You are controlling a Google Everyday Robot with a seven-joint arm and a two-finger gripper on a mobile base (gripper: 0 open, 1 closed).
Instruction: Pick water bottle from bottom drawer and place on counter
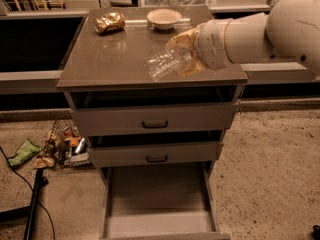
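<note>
The gripper (184, 54) is clamped on the bottle (162, 65), its tan fingers (186, 38) wrapped round the narrow end. Just how far they close is hidden behind the clear plastic. The bottle lies tilted, nearly on its side, its thick end pointing away from the gripper to the left and slightly down. It is over the right front part of the counter (110, 59), and whether it touches the top cannot be told. Any label on the crinkled sides is too faint to read. Behind the gripper the white arm (250, 31) runs off the right edge, cut off there. Beyond the gripper, toward the back of the counter, stands a pale bowl (164, 18), and further left a crumpled gold bag (109, 22) whose print is unreadable. Below the gripper are two drawers with black handles (155, 124), both slightly out. Lower still, the bottom drawer (159, 199) is pulled wide open, its front cut off by the frame. Far down to the left, small clutter (65, 146) sits on the floor — too muddled to name.
</note>
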